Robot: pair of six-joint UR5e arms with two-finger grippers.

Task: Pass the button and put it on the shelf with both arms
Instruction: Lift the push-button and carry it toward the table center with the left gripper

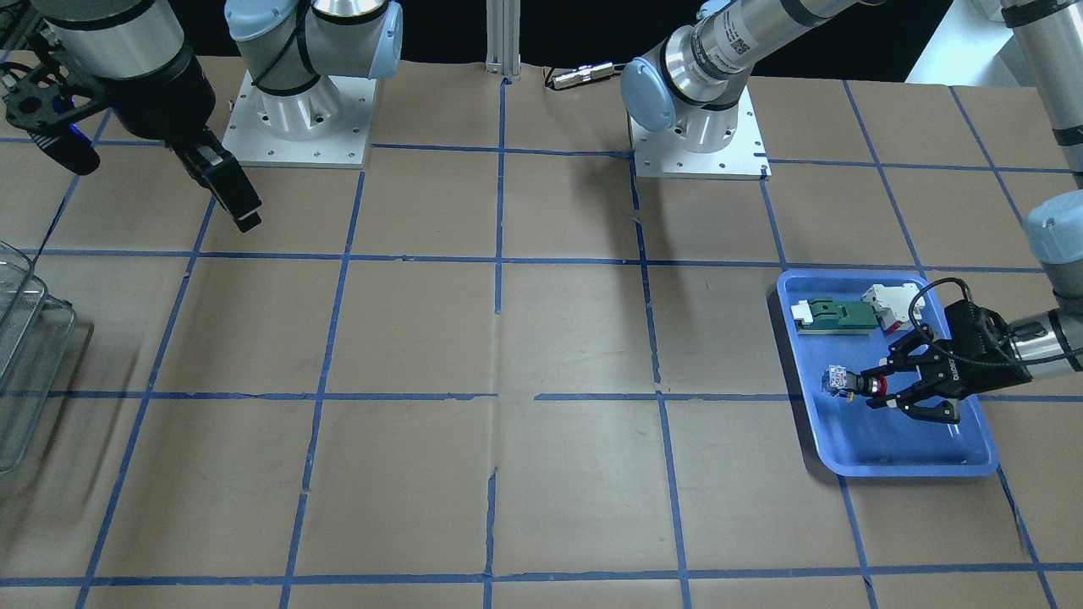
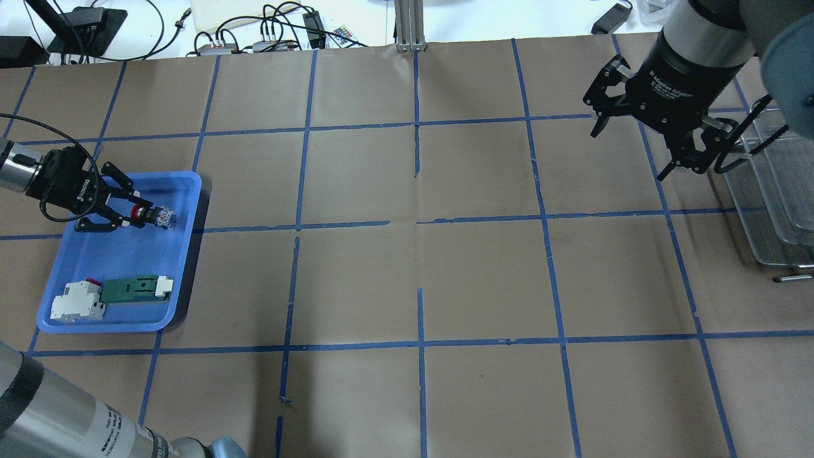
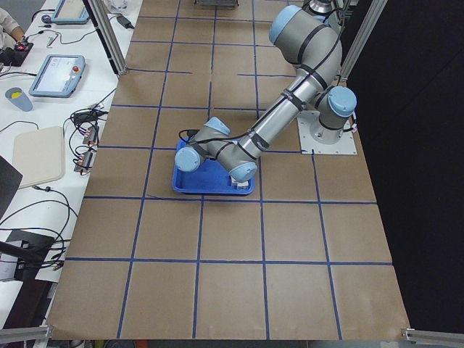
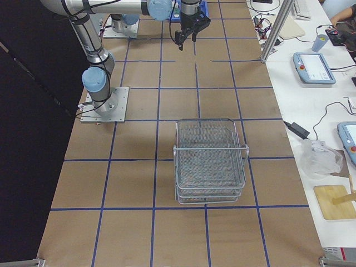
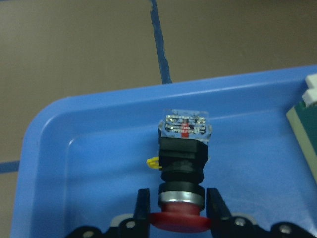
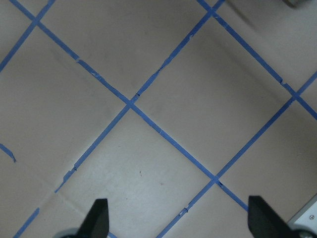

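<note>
The button (image 2: 151, 215) is held tilted off the floor of the blue tray (image 2: 108, 261), with its red head toward my left gripper (image 2: 135, 213). In the left wrist view the two black fingers (image 5: 142, 208) press on either side of the red head, and the black body and blue-and-clear block (image 5: 184, 124) point away. The left gripper is shut on the button, low over the tray. My right gripper (image 2: 631, 151) is open and empty, held above the table beside the wire-mesh shelf (image 2: 776, 210). The shelf also shows in the exterior right view (image 4: 208, 161).
A green-and-white flat part (image 2: 133, 288) and a white-and-red block (image 2: 79, 302) lie at the tray's near end. The table is brown paper with blue tape lines. Both arm bases (image 1: 698, 144) stand at the robot's side of the table.
</note>
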